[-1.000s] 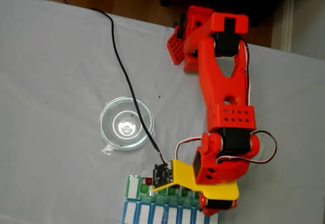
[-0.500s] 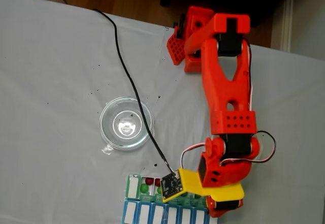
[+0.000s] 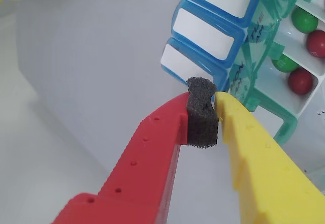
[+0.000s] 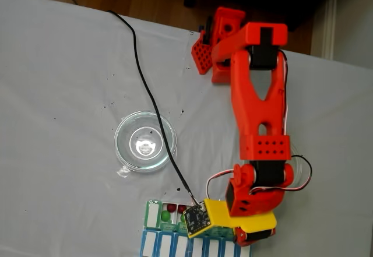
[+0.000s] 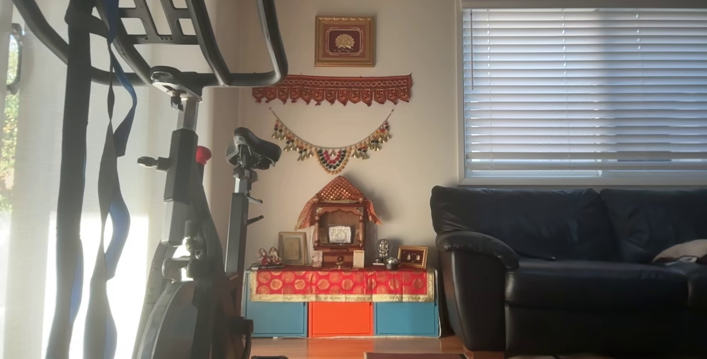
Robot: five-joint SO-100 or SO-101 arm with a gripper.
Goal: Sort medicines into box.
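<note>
Two fingers, one red and one yellow, form the end effector, clenched on a small block of dark grey foam — apparently nothing else between them. Its tip sits just beside the rectangular pill organizer with blue and translucent green lids, which lies on the grey surface. Green and dark red round pills rest in its open white compartments — near the clear glass dish.

Fixed view looked straight down on the table from well above. Wrist view sat close behind the gripper, facing the pill box, shared with fixed view. Other view faced a sofa, off-table.
</note>
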